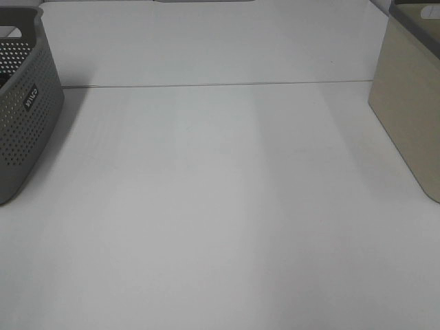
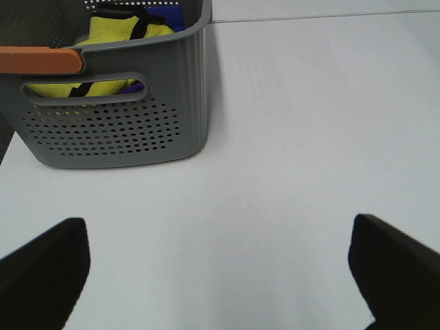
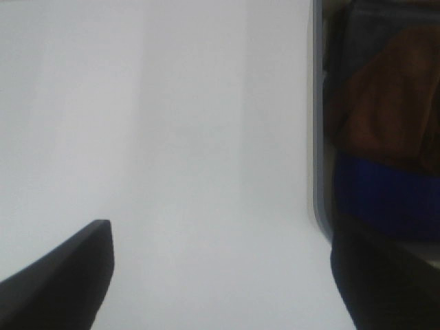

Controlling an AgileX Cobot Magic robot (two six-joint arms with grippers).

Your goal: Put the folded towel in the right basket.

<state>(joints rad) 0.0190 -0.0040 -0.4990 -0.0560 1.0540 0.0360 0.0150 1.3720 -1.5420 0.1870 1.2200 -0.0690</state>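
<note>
The right basket [image 1: 409, 103] is beige with a grey rim and stands at the table's right edge. In the right wrist view its rim [image 3: 317, 137] shows, with brown cloth [image 3: 385, 103] and blue cloth [image 3: 385, 199] beyond it. I cannot tell which of these is the folded towel. No towel lies on the table [image 1: 220, 206]. My right gripper [image 3: 220, 240] is open and empty, above the table beside that rim. My left gripper [image 2: 216, 230] is open and empty, facing the left basket. Neither gripper shows in the exterior high view.
A grey perforated basket [image 1: 24, 117] stands at the table's left edge. The left wrist view [image 2: 117, 130] shows it holding yellow cloth [image 2: 117, 34] and blue cloth [image 2: 172, 17], with an orange bar [image 2: 38, 60] across its rim. A seam [image 1: 220, 84] crosses the table's far part.
</note>
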